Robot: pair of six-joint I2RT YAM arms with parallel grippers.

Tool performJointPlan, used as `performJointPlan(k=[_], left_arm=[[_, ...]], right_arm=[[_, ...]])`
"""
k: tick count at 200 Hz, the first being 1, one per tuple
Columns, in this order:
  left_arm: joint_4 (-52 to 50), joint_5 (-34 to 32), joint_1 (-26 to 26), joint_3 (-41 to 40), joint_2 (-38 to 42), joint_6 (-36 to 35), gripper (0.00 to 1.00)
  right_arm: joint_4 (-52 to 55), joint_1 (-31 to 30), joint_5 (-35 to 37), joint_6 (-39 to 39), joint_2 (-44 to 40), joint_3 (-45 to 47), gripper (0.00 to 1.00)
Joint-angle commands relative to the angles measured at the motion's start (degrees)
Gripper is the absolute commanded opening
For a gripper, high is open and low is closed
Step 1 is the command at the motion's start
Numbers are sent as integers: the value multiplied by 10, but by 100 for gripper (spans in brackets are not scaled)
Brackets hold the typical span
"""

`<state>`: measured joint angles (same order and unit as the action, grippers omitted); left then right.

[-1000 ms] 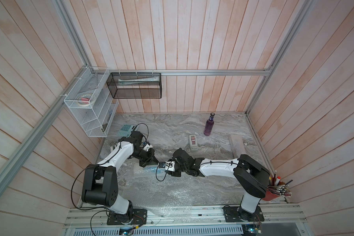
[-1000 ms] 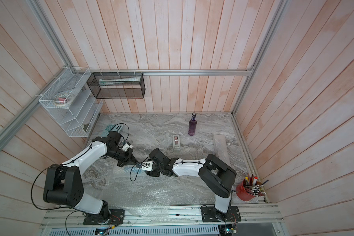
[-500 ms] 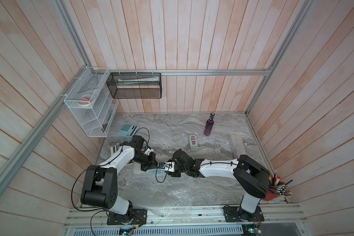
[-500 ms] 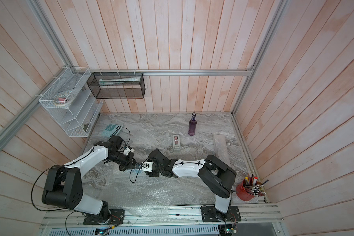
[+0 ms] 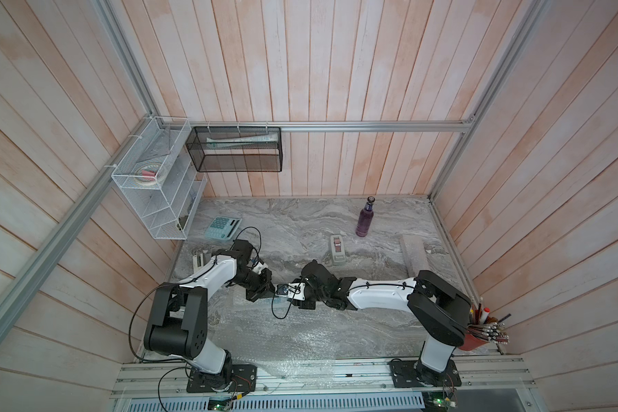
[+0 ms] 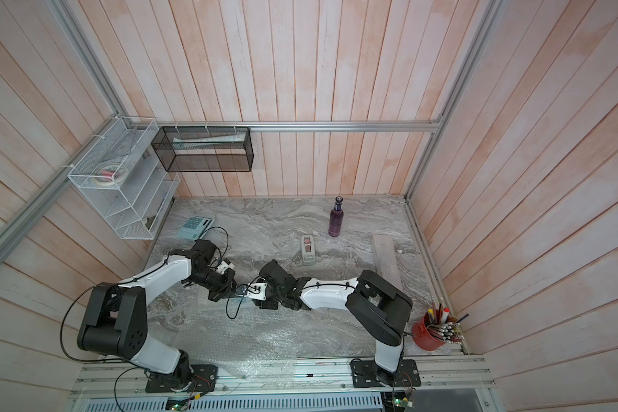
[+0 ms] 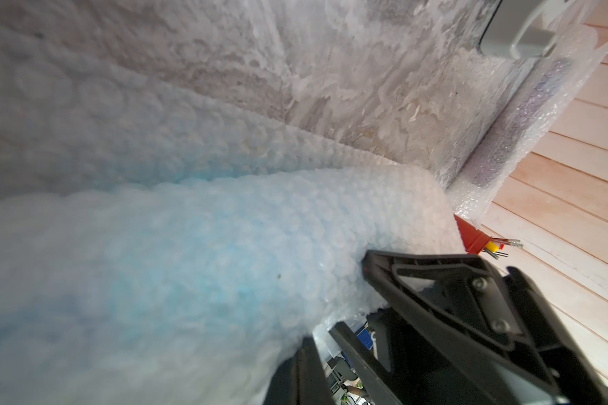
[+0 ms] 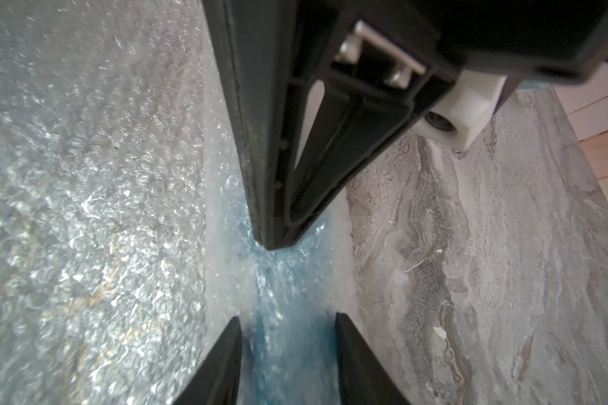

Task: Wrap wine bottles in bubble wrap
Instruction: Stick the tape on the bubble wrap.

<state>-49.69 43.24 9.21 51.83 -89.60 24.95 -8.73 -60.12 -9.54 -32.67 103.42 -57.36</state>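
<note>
Bubble wrap (image 5: 286,335) lies flat across the near marble table (image 5: 300,228), its front edge overhanging the rail (image 5: 371,371). At its far edge the right gripper (image 8: 288,321) pinches the wrapped blue wine bottle (image 8: 281,280), with the left gripper (image 8: 269,238) pressed together, tip on the roll. Beyond, the table is bare up to the tape dispenser (image 5: 338,249) and the upright purple wine bottle (image 5: 364,221).

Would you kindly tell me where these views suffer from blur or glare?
Left wrist view: the wrapped blue bottle is soft close to the lens, the marble table beyond it sharper. Right wrist view: speckled glare glints off the flat bubble wrap sheet. Both top views: sharp and evenly lit, with no hard shadows.
</note>
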Motion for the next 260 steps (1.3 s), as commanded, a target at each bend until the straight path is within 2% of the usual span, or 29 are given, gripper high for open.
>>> performJointPlan(k=[1,28,56,80,120,144,210,260], left_arm=[[7,-22,3,-7,-7,-13,0],[6,-30,3,-13,-10,-19,0],[10,-34,3,-12,-12,-20,0],[10,-40,3,-16,-11,-23,0],[17,-38,3,-15,-9,-22,0],[19,-40,3,-15,-11,-23,0],[18,-47,3,-14,-10,-27,0],[19,-48,3,-13,-10,-26,0]], right_arm=[[33,-6,-16,18,-7,-3,46],[23,0,-39,49,-29,-7,53],[-7,27,-131,98,-65,-1,59],[-85,57,-180,177,-81,26,61],[-105,71,-192,247,-29,-4,61],[-110,81,-234,282,11,-29,59],[-66,91,-269,313,98,-96,55],[-10,90,-256,282,133,-112,48]])
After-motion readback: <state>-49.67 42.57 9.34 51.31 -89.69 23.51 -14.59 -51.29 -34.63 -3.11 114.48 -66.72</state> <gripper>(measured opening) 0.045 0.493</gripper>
